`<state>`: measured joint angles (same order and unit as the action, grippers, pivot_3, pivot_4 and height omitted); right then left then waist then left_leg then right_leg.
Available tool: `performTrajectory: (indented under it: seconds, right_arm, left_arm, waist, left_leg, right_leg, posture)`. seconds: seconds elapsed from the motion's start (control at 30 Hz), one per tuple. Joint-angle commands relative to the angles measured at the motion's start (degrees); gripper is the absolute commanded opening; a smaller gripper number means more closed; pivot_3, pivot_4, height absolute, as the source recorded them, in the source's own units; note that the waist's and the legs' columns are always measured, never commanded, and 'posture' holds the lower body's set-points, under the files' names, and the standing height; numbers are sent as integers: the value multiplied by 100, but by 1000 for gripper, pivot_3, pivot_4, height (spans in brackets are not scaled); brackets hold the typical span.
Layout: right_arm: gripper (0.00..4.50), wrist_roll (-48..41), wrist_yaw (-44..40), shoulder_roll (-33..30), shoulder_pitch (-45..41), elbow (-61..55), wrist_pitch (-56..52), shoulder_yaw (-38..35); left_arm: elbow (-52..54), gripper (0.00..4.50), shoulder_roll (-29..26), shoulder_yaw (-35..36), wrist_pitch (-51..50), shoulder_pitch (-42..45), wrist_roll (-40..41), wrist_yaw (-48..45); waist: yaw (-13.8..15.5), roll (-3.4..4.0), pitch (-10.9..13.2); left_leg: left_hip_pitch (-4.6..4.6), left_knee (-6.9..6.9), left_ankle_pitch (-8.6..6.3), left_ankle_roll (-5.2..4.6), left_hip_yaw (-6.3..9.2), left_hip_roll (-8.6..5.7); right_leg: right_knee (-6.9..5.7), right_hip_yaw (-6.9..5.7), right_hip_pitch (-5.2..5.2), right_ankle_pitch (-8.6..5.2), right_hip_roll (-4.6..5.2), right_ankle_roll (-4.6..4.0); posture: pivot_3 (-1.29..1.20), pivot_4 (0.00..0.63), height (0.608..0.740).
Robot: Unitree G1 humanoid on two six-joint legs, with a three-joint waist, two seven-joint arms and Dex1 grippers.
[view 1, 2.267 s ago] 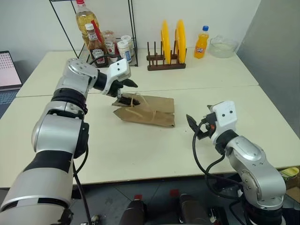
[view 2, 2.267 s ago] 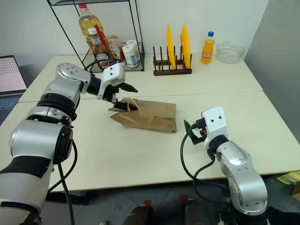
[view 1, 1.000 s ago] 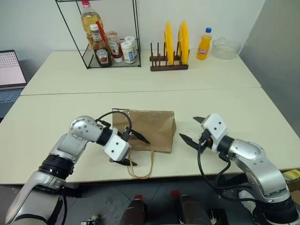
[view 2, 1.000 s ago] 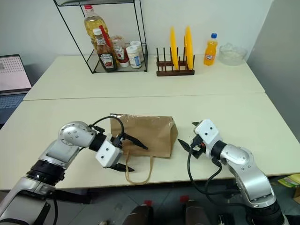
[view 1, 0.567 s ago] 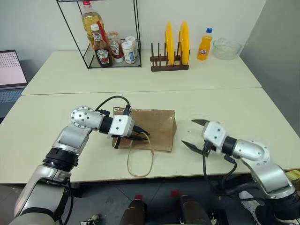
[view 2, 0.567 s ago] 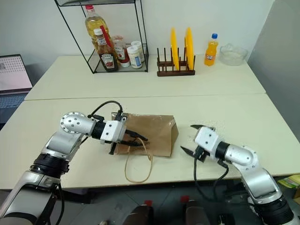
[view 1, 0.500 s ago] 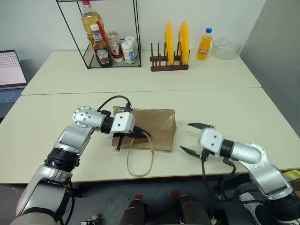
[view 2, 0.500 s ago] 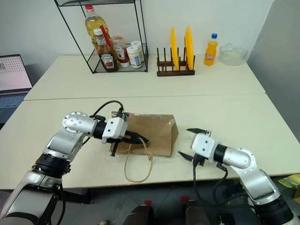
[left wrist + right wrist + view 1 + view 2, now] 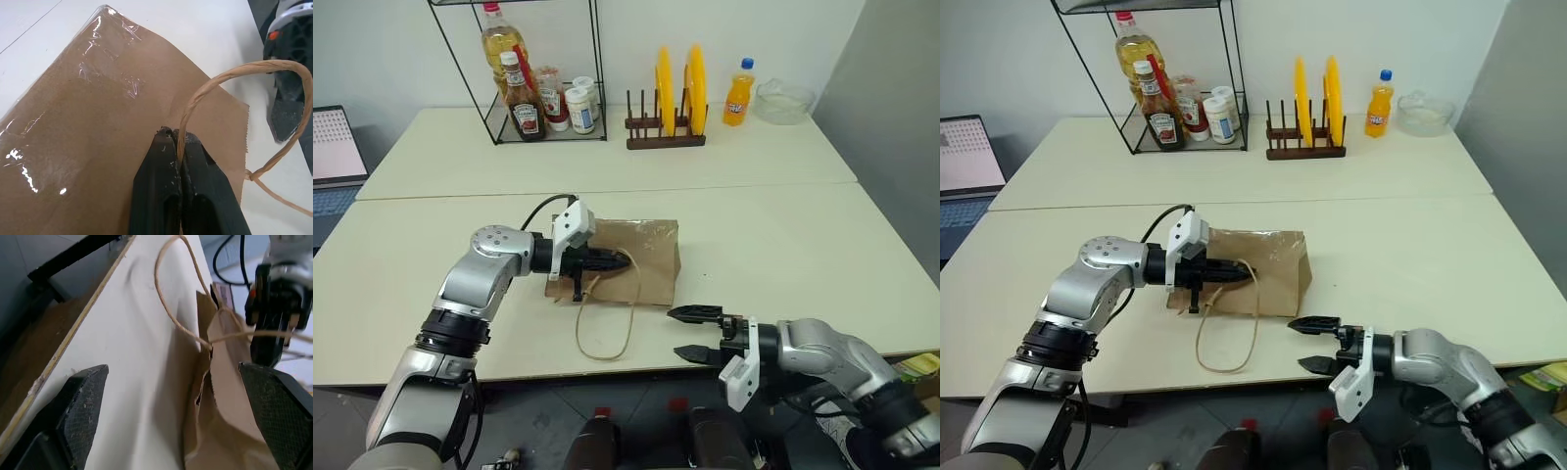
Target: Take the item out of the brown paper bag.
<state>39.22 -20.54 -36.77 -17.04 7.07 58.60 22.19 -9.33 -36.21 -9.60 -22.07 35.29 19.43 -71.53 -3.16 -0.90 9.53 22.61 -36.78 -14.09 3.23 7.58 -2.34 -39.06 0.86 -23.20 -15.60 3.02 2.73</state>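
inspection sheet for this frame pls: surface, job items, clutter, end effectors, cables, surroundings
Surface: cream table, two tops butted together.
Job's things: brown paper bag lying flat near the front edge, its cord handle looping toward that edge; item to be taken out not seen.
Clutter: wire rack of bottles and jars, plate rack with two yellow plates, orange soda bottle, clear bowl, all at the back.
End effectors: left end effector shut on a cord handle over the bag; right end effector open, beside the bag's mouth, apart from it.
Cables: black cable arching over the left wrist.
Surroundings: laptop on the far left, white wall behind.
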Motion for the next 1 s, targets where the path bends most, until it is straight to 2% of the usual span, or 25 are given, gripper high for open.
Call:
performTrajectory:
  seconds: [0.03,0.3,0.4,0.73,0.77,1.0]
  right_arm:
    - [4500,1158,844,471,-569,511,88,353]
    - [4500,2161,1987,1220,-1467,1192,-290,969]
    - [3884,2216,2132,1325,-1633,1316,-304,1182]
    - [186,2096,2339,1170,-1822,1562,-389,1369]
    - [65,2066,2291,1154,-1831,1609,-419,1388]
    - [65,2359,1690,747,-1882,2147,-720,1807]
  left_arm:
    - [139,19,50,171,-73,53,120,40]
    - [142,19,59,245,-182,75,130,31]
    - [167,0,73,296,-262,49,172,72]
    - [98,0,36,351,-213,79,143,117]
    - [82,0,38,374,-250,113,158,137]
    - [-216,0,110,620,-692,788,319,274]
  waist:
    - [-20,0,0]
    - [-14,-1,-1]
    - [-15,-1,-1]
    - [-16,-1,-2]
    - [-16,-3,-2]
    - [12,-24,-16]
  left_leg:
    - [-3,3,1,1,-2,0]
    - [-9,6,3,6,-5,-1]
    - [-9,7,4,6,-4,0]
    - [-10,6,3,6,-4,-1]
    - [-10,6,3,6,-4,-1]
    - [-27,4,1,2,1,-3]
  right_leg:
    - [-1,3,0,0,0,-1]
    - [-3,10,1,0,0,-3]
    - [-3,9,0,0,0,-3]
    - [-4,9,1,1,1,-3]
    - [-4,9,1,1,1,-3]
    - [-2,5,25,1,1,-2]
  posture:
    - [0,150,740]
    - [0,150,740]
    - [0,150,740]
    - [0,150,740]
    - [0,150,740]
    - [0,150,740]
